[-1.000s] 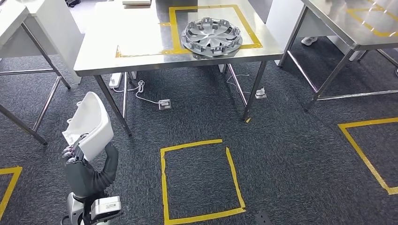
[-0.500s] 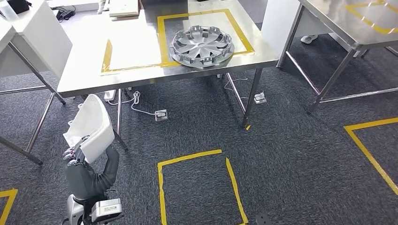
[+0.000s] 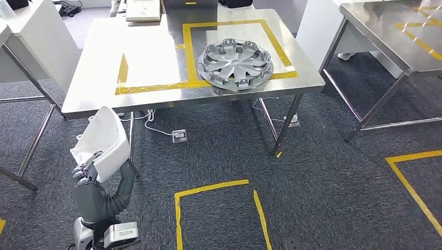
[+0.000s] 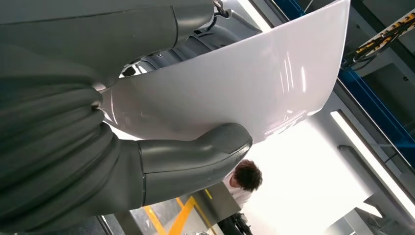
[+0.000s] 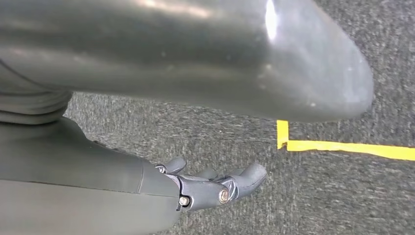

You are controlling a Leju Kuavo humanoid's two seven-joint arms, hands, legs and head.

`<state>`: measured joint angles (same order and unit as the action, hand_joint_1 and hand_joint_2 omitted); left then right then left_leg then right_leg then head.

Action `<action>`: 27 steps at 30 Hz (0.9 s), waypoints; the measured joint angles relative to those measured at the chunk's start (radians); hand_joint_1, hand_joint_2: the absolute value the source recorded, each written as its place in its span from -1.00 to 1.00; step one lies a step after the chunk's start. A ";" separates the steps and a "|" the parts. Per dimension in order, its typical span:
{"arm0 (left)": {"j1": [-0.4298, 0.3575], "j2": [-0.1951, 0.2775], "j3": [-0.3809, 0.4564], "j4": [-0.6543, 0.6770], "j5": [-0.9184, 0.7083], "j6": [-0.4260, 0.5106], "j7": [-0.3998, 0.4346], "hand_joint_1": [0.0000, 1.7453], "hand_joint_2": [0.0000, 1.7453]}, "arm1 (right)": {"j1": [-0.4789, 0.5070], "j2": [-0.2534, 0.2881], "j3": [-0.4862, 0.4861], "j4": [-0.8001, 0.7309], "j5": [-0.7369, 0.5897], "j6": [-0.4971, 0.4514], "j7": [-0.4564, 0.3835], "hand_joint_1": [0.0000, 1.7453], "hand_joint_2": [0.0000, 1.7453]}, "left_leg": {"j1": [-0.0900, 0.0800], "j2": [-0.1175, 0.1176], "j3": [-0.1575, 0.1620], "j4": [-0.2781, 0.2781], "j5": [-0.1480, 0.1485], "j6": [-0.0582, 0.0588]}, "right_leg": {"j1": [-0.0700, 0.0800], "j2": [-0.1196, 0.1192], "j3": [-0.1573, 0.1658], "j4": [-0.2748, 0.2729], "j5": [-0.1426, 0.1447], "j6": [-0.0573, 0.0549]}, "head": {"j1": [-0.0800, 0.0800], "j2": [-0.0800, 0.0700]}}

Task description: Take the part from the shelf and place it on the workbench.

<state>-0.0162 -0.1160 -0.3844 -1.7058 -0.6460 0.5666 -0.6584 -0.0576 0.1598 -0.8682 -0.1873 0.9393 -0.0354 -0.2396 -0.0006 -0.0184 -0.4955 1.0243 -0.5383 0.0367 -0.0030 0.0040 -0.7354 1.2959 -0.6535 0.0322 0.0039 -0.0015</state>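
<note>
You have the left hand [image 3: 89,179] gripping the white moulded part [image 3: 104,141] low at the left of the head view, thumb on one face and darker fingers on the other, with the part standing upright above the hand. From the left wrist camera you see the thick grey thumb [image 4: 195,159] pressed against the part's glossy white face [image 4: 235,83], and a person's head [image 4: 248,175] shows beyond it. The part is off the shelf and in the air above the dark carpet [image 3: 323,187], just in front of the near edge of the steel workbench [image 3: 151,57] and not touching it. On that workbench you can see yellow tape outlines [image 3: 156,86], and a silver wheel cover [image 3: 235,64] lying flat across the tape at the bench's right side. A white power strip [image 3: 179,136] and its cable lie on the floor under the bench, and more yellow tape [image 3: 219,186] marks a square on the carpet. Your right hand [image 5: 215,188] hangs over the carpet with its fingers stretched out and apart, holding nothing as far as the close, partly blocked wrist view lets you judge.
</note>
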 joint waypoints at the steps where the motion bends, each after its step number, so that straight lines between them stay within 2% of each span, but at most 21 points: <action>1: 0.001 0.000 0.001 0.000 -0.003 0.000 0.000 1.00 1.00 | 0.002 0.000 -0.001 0.000 0.000 0.000 -0.001 -1.00 -1.00 | 0.001 -0.001 0.017 -0.001 -0.015 -0.002 | -0.001 0.000 -0.004 -0.051 0.021 0.000 | 0.000 0.000; 3: 0.003 0.000 0.004 0.000 -0.009 -0.001 0.000 1.00 1.00 | 0.005 0.000 -0.004 0.000 0.001 0.000 -0.004 -1.00 -1.00 | -0.001 -0.001 0.046 0.000 -0.047 -0.009 | -0.001 -0.005 0.002 -0.176 0.159 -0.005 | 0.001 0.000; 4: 0.004 -0.001 0.004 -0.001 -0.012 -0.002 0.000 1.00 1.00 | 0.005 0.000 -0.005 0.000 0.001 0.000 -0.005 -1.00 -1.00 | -0.003 -0.001 0.058 -0.002 -0.065 -0.014 | 0.001 -0.007 0.009 -0.218 0.225 -0.009 | 0.000 0.000; 5: 0.007 -0.002 0.005 -0.004 -0.015 -0.004 0.001 1.00 1.00 | 0.006 0.000 -0.006 0.000 0.002 0.000 -0.005 -1.00 -1.00 | -0.005 -0.001 0.076 -0.002 -0.075 -0.020 | 0.001 -0.009 0.017 -0.243 0.267 -0.015 | 0.000 0.000; 6: 0.008 -0.003 0.006 -0.008 -0.017 -0.006 0.002 1.00 1.00 | 0.005 0.000 -0.007 0.000 0.002 0.000 -0.006 -1.00 -1.00 | -0.007 -0.002 0.091 0.002 -0.077 -0.026 | 0.002 -0.008 0.027 -0.250 0.270 -0.022 | -0.002 0.000; 8: 0.007 -0.006 0.007 -0.017 -0.020 -0.009 0.003 1.00 1.00 | 0.001 0.002 -0.008 0.000 0.003 0.000 -0.006 -1.00 -1.00 | -0.008 0.001 0.080 0.060 -0.046 -0.038 | -0.002 -0.004 0.056 -0.254 0.250 -0.038 | -0.003 0.000; 10: 0.005 -0.007 0.008 -0.022 -0.022 -0.010 0.003 1.00 1.00 | -0.002 0.003 -0.009 0.000 0.003 0.000 -0.006 -1.00 -1.00 | -0.006 0.006 0.002 0.182 -0.018 -0.046 | -0.005 -0.002 0.089 -0.256 0.230 -0.052 | -0.005 0.000; 11: 0.007 -0.007 0.010 -0.022 -0.022 -0.011 0.003 1.00 1.00 | -0.001 0.003 -0.010 0.000 0.003 0.000 -0.006 -1.00 -1.00 | -0.005 0.008 -0.045 0.241 -0.030 -0.050 | -0.004 -0.002 0.105 -0.256 0.216 -0.057 | -0.006 0.000; 13: 0.012 -0.006 0.011 -0.022 -0.024 -0.010 0.004 1.00 1.00 | 0.000 0.003 -0.012 0.000 0.003 0.000 -0.006 -1.00 -1.00 | -0.002 0.010 -0.127 0.298 -0.117 -0.056 | -0.004 0.000 0.138 -0.257 0.185 -0.060 | -0.006 0.000; 14: 0.014 -0.006 0.012 -0.023 -0.026 -0.011 0.006 1.00 1.00 | 0.001 0.003 -0.013 0.000 0.003 0.000 -0.006 -1.00 -1.00 | -0.001 0.011 -0.156 0.297 -0.165 -0.057 | -0.004 0.002 0.157 -0.257 0.169 -0.059 | -0.007 0.000; 15: 0.017 -0.006 0.012 -0.024 -0.028 -0.011 0.007 1.00 1.00 | 0.002 0.003 -0.014 0.000 0.003 0.001 -0.006 -1.00 -1.00 | -0.001 0.011 -0.175 0.276 -0.193 -0.057 | -0.004 0.003 0.178 -0.257 0.152 -0.059 | -0.007 0.000; 16: 0.019 -0.006 0.012 -0.024 -0.031 -0.012 0.008 1.00 1.00 | 0.003 0.003 -0.015 0.000 0.003 0.002 -0.006 -1.00 -1.00 | -0.001 0.012 -0.185 0.239 -0.186 -0.055 | -0.004 0.005 0.199 -0.257 0.135 -0.058 | -0.007 0.000; 17: 0.021 -0.006 0.012 -0.025 -0.032 -0.013 0.009 1.00 1.00 | 0.006 0.003 -0.015 0.000 0.003 0.002 -0.006 -1.00 -1.00 | -0.001 0.013 -0.190 0.188 -0.133 -0.051 | -0.004 0.005 0.217 -0.257 0.118 -0.056 | -0.007 0.000; 19: 0.027 -0.005 0.013 -0.024 -0.035 -0.016 0.011 1.00 1.00 | 0.006 0.004 -0.017 0.001 0.002 0.004 -0.006 -1.00 -1.00 | -0.005 0.017 -0.194 0.089 0.022 -0.040 | -0.002 0.007 0.249 -0.256 0.080 -0.047 | -0.007 0.000; 20: 0.030 -0.004 0.014 -0.025 -0.035 -0.018 0.011 1.00 1.00 | 0.005 0.004 -0.017 0.001 0.002 0.005 -0.006 -1.00 -1.00 | -0.008 0.018 -0.190 0.060 0.077 -0.034 | -0.001 0.008 0.267 -0.258 0.064 -0.040 | -0.006 0.000; 21: 0.030 -0.005 0.014 -0.027 -0.036 -0.019 0.011 1.00 1.00 | 0.003 0.004 -0.018 0.002 0.001 0.005 -0.006 -1.00 -1.00 | -0.009 0.018 -0.182 0.046 0.094 -0.028 | 0.001 0.008 0.285 -0.256 0.057 -0.033 | -0.005 0.000; 23: 0.027 -0.007 0.015 -0.033 -0.036 -0.020 0.011 1.00 1.00 | -0.002 0.004 -0.018 0.001 0.001 0.006 -0.006 -1.00 -1.00 | -0.006 0.015 -0.143 0.037 0.082 -0.013 | 0.001 0.007 0.298 -0.228 0.067 -0.021 | -0.003 0.000; 24: 0.025 -0.008 0.015 -0.035 -0.036 -0.020 0.011 1.00 1.00 | -0.005 0.004 -0.018 0.001 0.001 0.006 -0.006 -1.00 -1.00 | -0.004 0.014 -0.123 0.032 0.075 -0.005 | 0.001 0.006 0.280 -0.187 0.081 -0.018 | -0.001 0.000; 25: 0.023 -0.010 0.016 -0.036 -0.037 -0.021 0.011 1.00 1.00 | -0.008 0.004 -0.018 0.001 0.001 0.006 -0.006 -1.00 -1.00 | -0.003 0.014 -0.103 0.027 0.066 0.000 | -0.001 0.005 0.245 -0.131 0.088 -0.015 | 0.000 0.000; 26: 0.023 -0.010 0.016 -0.037 -0.037 -0.022 0.011 1.00 1.00 | -0.010 0.004 -0.018 0.001 0.001 0.007 -0.005 -1.00 -1.00 | -0.002 0.014 -0.086 0.022 0.055 0.003 | -0.003 0.003 0.198 -0.070 0.083 -0.012 | 0.002 0.000; 27: 0.023 -0.011 0.016 -0.037 -0.038 -0.023 0.012 1.00 1.00 | -0.011 0.004 -0.018 0.001 0.002 0.008 -0.004 -1.00 -1.00 | -0.002 0.012 -0.067 0.017 0.041 0.004 | -0.004 0.003 0.148 -0.021 0.059 -0.008 | 0.002 0.000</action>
<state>0.0072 -0.1266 -0.3679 -1.7427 -0.6843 0.5438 -0.6463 -0.0681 0.1642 -0.8865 -0.1862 0.9412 -0.0269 -0.2441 -0.0021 -0.0062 -0.5626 1.0412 -0.4973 0.0407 -0.0065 0.0067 -0.5873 1.2754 -0.5944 0.0241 0.0064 -0.0015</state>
